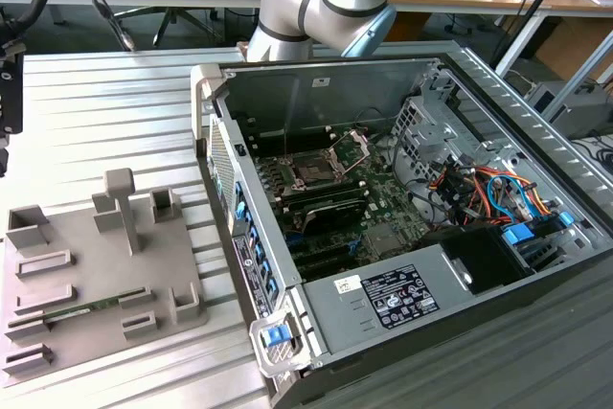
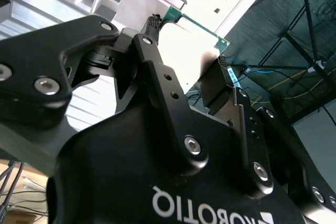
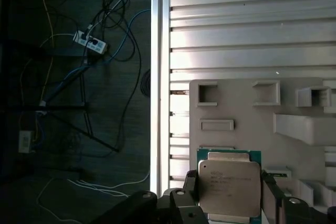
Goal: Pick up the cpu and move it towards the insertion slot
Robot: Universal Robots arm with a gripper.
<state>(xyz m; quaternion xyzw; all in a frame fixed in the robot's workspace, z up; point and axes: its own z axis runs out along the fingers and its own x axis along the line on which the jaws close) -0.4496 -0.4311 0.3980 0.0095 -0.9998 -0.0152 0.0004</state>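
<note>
Two fingers (image 3: 270,192): pressed on opposite edges of the cpu (image 3: 229,187), one on each side, seen in the first wrist view.
Tool (image 2: 189,45): pinching the cpu (image 2: 184,40), not spread; same hold seen in both wrist views.
Cpu place: in the tool, over the grey tray (image 3: 247,111) on the worktop (image 3: 247,24); silver top turned toward the first wrist camera; lifted well clear.
Insertion slot (image 1: 316,170): down inside the open computer case (image 1: 287,98), well apart from the grey tray (image 1: 86,284) in the exterior view; metal bracket (image 1: 356,146) tipped up beside it.
Slip danger: thin chip, smooth edges, very small hold; could slide out and fall with a jerk or a soft squeeze.
Twist danger: held by two edges only; could turn between the fingers and end up crooked.
Bump danger: tall case wall between tray and slot; could hit the chip or the tool on a low path.
Bracket danger: raised just beside the slot; could catch a corner of the chip on a sideways path.
Slot danger: probably easy to hurt; could be scratched or bent by a hard or tilted touch.
Cables (image 1: 479,189): on the exterior view's right of the slot, near enough to snag on a wide swing.
</note>
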